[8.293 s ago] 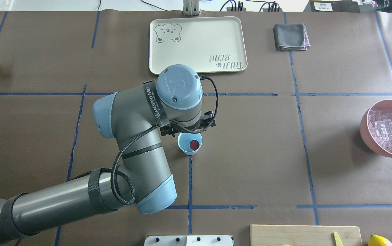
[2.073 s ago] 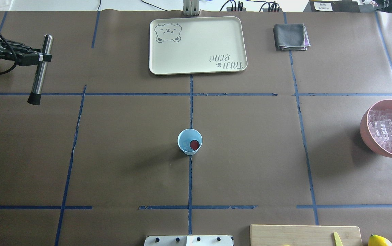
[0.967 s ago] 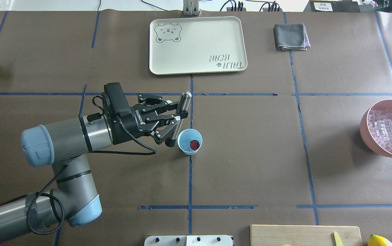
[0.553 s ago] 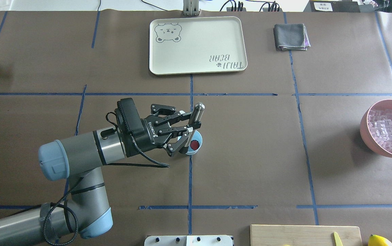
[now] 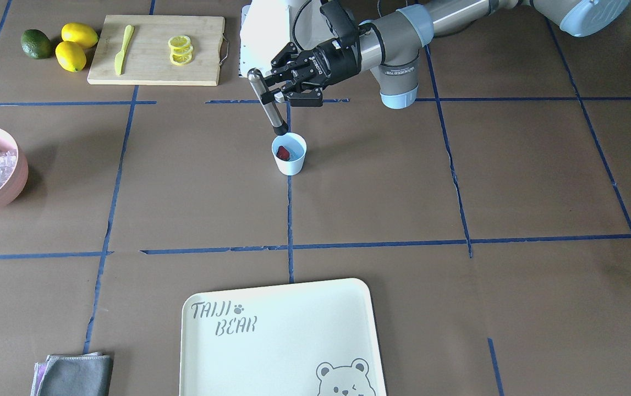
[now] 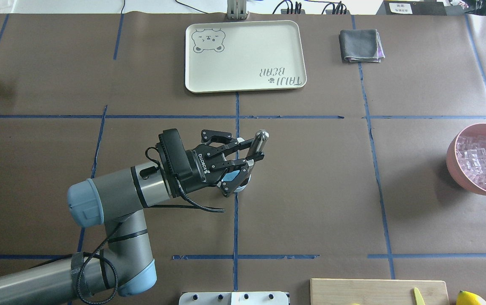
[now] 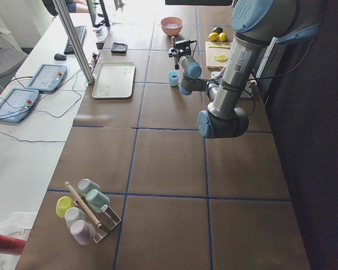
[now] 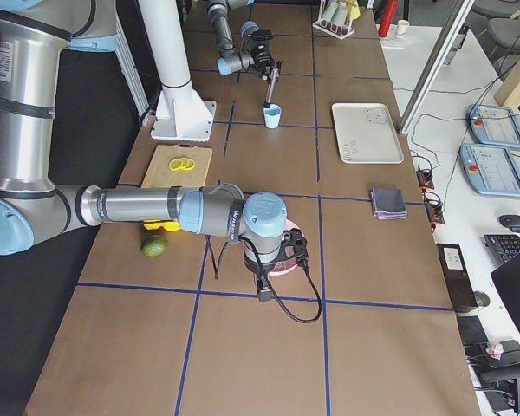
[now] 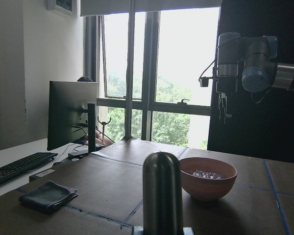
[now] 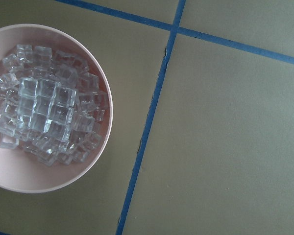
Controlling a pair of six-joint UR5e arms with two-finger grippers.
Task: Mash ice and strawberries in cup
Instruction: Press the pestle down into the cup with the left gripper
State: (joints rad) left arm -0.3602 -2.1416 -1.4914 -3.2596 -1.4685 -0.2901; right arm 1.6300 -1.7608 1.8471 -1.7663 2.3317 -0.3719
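Cup (image 5: 292, 164): small, light blue, upright near the middle of the tabletop (image 5: 458, 181), on a blue tape line. One red strawberry (image 5: 283, 153) lies in the bottom. No ice shows in it.

Ice (image 10: 44, 105): all of it is piled in the pink bowl (image 10: 107, 105) at the tabletop's right edge, well apart from the cup. My reading is that mashing starts on the berry alone, or the ice step is not yet done.

Muddler (image 5: 269, 105): a metal rod with a black tip, tilted, its rounded top leaning toward the far edge. The tip sits at the cup's robot-side rim, over the mouth. I cannot tell whether it touches the rim. The tilt likely comes from the arm's low, sideways reach. The rod probably needs to be nearer upright to press straight down on the berry.

Left claw (image 5: 272, 92): clamped across the muddler's shaft at about mid-length, with both fingers tight on the metal. It touches nothing else. In the overhead view it hides most of the cup.

Right claw (image 9: 222, 110): hangs above the tabletop beside the pink bowl, and its wrist camera looks straight down on the ice. It is wide open.

Risk, as judged: the light cup has nothing steadying it, so an off-centre push could tip or skid it.
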